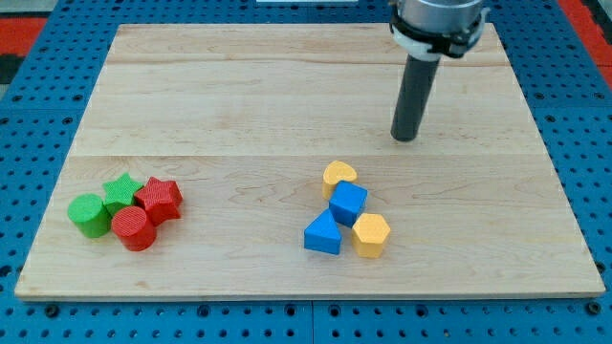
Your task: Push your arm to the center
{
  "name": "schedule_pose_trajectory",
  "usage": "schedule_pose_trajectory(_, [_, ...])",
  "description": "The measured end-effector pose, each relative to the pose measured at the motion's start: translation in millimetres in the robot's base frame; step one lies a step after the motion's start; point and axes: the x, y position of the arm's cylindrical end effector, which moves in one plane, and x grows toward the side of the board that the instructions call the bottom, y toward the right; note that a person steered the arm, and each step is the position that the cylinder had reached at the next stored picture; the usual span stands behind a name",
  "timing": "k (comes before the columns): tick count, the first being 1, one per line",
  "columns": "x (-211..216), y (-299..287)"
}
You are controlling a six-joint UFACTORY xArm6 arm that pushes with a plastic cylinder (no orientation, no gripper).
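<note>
Tip (406, 137) of the dark rod down on the wooden tabletop (239, 96), toward the view's top and right of the blue cube (348, 202), well apart from it. No claw on this arm, so nothing to call apart or together. Just toward the view's top from the blue cube, touching it, the yellow rounded block (339, 174); toward the view's bottom, the blue triangular block (323, 233) and the yellow hexagonal block (371, 234), both tight against it. Far to the view's left of the blue cube, a second cluster: green cylinder (89, 214), green star (121, 190), red star (160, 198), red cylinder (133, 228).

Centre of the tabletop probably up and left of the blue cube, bare of blocks. Likely risk: a path swung too low, clipping the yellow rounded block and scattering its neighbours. Overshoot leftward seems harmless.
</note>
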Motion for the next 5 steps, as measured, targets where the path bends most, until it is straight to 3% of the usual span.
schedule_pose_trajectory(2, [-16, -95])
schedule_pose_trajectory(3, [9, -99])
schedule_pose_trajectory(5, [39, -172])
